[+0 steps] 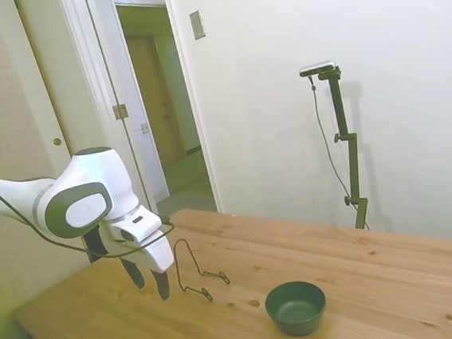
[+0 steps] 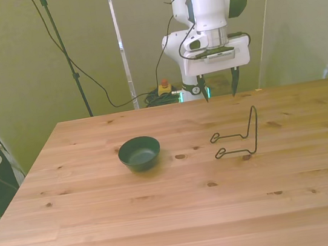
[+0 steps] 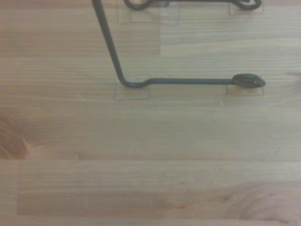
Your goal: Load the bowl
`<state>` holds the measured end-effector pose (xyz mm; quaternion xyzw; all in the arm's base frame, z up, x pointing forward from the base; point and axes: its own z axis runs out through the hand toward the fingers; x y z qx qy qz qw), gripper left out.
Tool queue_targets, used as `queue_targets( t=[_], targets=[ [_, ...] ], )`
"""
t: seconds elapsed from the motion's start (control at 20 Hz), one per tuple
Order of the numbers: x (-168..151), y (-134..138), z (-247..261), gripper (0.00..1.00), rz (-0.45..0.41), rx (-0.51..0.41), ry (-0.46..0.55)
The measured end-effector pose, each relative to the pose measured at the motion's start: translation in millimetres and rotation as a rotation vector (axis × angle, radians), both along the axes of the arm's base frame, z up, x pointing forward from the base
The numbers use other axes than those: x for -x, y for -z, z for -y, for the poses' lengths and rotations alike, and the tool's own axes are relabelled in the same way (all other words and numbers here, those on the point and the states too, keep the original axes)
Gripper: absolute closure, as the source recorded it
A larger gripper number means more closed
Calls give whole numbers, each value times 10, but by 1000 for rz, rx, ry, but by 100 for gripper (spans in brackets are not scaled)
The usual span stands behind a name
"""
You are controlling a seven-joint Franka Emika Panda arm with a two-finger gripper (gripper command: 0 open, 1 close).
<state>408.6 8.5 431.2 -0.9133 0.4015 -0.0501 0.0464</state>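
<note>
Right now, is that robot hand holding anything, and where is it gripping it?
Nothing. The gripper hangs open above the table, apart from the bowl and the wire rack.

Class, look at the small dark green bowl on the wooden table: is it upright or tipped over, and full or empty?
Upright and empty: the small round dark green bowl rests on its base, mouth upward, only its bare inside showing.

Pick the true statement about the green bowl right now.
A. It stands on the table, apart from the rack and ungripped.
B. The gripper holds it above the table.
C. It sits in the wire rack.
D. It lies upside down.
A: the bowl stands upright on the table, apart from the wire rack, while the open gripper hangs empty above the far edge.
</note>
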Motion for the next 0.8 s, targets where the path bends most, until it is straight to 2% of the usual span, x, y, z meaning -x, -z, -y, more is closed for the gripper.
queue_targets(
  t=[0.1, 0.2, 0.35, 0.5, 0.65, 0.8],
  targets=[
    [-6, 3, 23, 0, -3, 17, -5],
    [-49, -107, 242, 0, 10, 66, 15],
    [-106, -441, 820, 0, 22, 114, 73],
    [-216, -800, 1349, 0, 42, 117, 100],
    [-517, -916, 1714, 0, 30, 136, 130],
    [-966, -829, 1950, 0, 8, 147, 141]
  ],
)
